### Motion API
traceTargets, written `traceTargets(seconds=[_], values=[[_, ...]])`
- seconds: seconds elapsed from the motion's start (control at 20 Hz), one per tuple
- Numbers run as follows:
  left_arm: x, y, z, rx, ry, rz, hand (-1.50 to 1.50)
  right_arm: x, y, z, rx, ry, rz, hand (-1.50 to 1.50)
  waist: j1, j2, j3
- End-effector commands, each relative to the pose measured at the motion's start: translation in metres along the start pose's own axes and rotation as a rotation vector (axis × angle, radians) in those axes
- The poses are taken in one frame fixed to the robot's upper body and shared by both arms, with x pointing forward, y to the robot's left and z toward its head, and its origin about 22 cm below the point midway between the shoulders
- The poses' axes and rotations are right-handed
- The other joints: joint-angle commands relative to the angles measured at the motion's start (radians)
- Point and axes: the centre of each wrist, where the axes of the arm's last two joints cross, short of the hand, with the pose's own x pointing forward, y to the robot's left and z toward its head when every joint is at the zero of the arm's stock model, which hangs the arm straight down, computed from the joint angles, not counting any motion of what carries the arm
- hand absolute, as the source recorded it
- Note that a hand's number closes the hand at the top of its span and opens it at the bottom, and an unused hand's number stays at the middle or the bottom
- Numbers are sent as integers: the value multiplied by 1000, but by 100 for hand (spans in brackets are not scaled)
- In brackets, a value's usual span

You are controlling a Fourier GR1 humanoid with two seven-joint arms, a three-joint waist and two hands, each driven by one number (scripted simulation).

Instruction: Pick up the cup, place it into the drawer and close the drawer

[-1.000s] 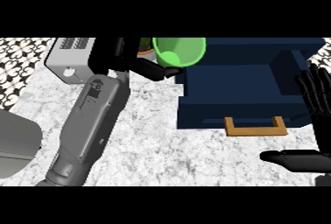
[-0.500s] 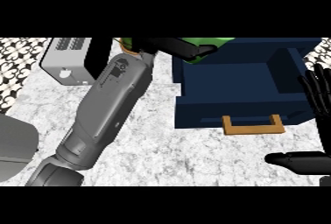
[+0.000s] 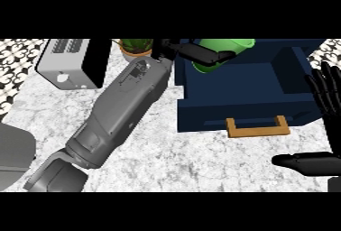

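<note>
My left hand [image 3: 193,51] is curled round a bright green cup [image 3: 223,53] at the top of the head view. It holds the cup above the back left part of the open dark blue drawer [image 3: 233,90]. The cup is tilted, and the fingers cover its left side. A tan handle [image 3: 257,127] runs along the drawer's front edge. My right hand [image 3: 324,131] rests open at the right edge, fingers up, beside the drawer's right front corner.
A white toaster [image 3: 66,63] stands at the back left. A potted plant [image 3: 136,47] sits behind my left forearm. A grey rounded object [image 3: 13,155] lies at the left edge. The counter [image 3: 166,167] is grey marble.
My left arm has stretched forward and to the right, carrying the green cup from the drawer's left edge to above its back interior. The right hand has stayed still.
</note>
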Motion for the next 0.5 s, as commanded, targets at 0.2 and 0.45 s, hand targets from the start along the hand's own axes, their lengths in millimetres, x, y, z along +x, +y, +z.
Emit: traceTargets(seconds=[0.2, 0.45], values=[[-19, -9, 6, 30, 69, -117, 150, -8, 0, -8, 21, -18, -12, -150, -36, 9, 1], [-22, -15, 9, -41, 127, -195, -150, -2, 4, -3, 30, -15, -5, -150, -30, 6, 1]])
